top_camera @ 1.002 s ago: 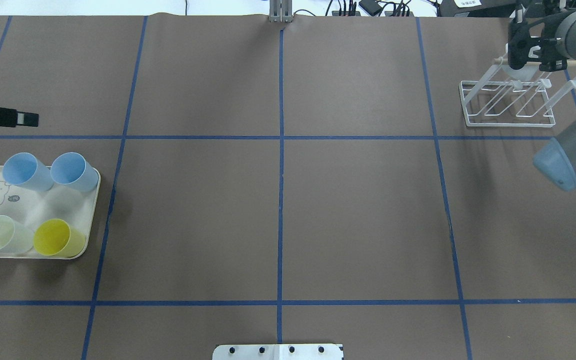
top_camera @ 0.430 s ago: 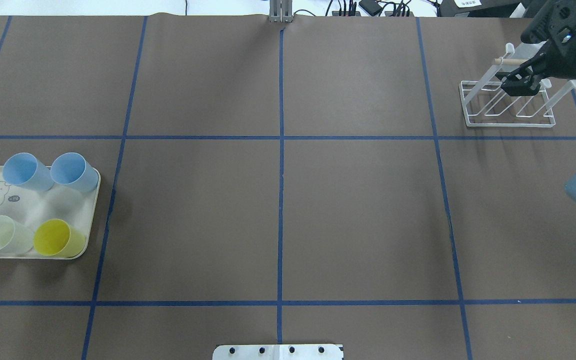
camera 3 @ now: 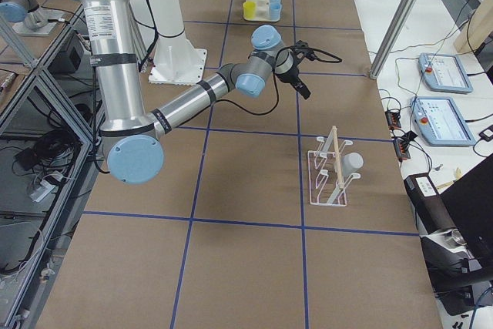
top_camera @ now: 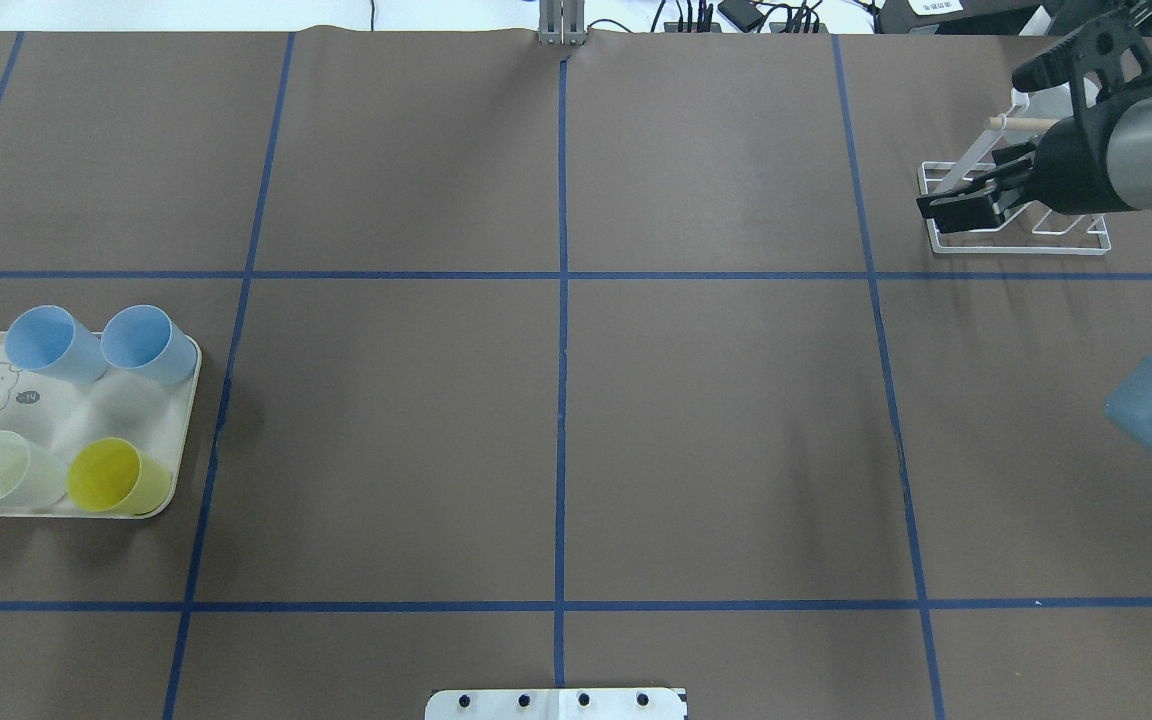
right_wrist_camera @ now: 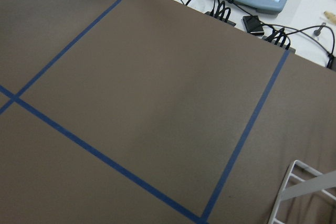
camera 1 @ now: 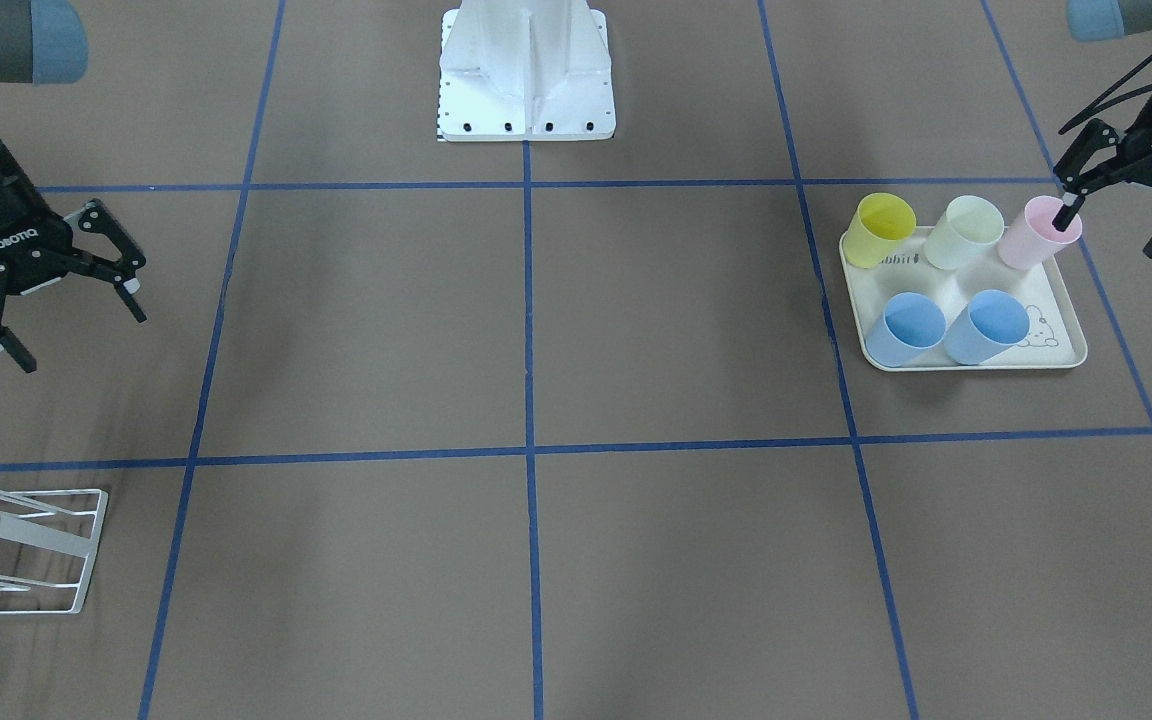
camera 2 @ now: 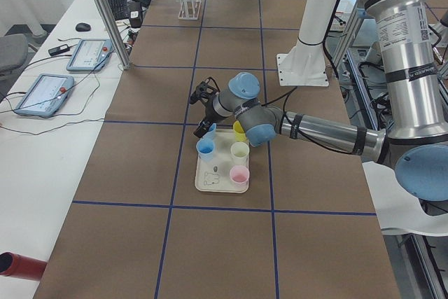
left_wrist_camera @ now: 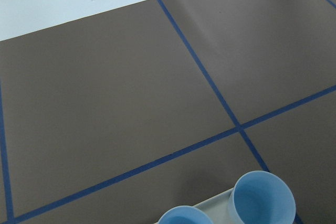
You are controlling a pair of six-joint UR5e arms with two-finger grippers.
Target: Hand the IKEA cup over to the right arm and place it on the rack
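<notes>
- Exterior front-facing: the right gripper hangs at the view's left over the bare brown table. Its fingers are spread wide with nothing between them, and the rack sits apart from it in the lower left corner. The left gripper is also spread wide and empty, with one fingertip high above the tray, only overlapping the pink cup in this view. The pink cup stands on the cream tray in a row with a pale green cup and a yellow cup. Two blue cups stand in front of them.
- Overhead exterior: the right gripper overlaps the rack at the far right and covers much of it. The tray is at the left edge, and the left gripper is out of frame.
- Exterior left: the near arm reaches over the tray. The far gripper is close by the rack.
- Exterior right: a white cup sits on one of the rack's slanted prongs, on the side away from the robot. The near arm's gripper is well apart from it.
- Left wrist-mounted: the blue cups and a strip of tray rim show at the bottom edge, with taped table beyond. No fingers are in view.
- Right wrist-mounted: a rack corner shows at the lower right, and the rest is table, with a control pendant and cables at the top.
</notes>
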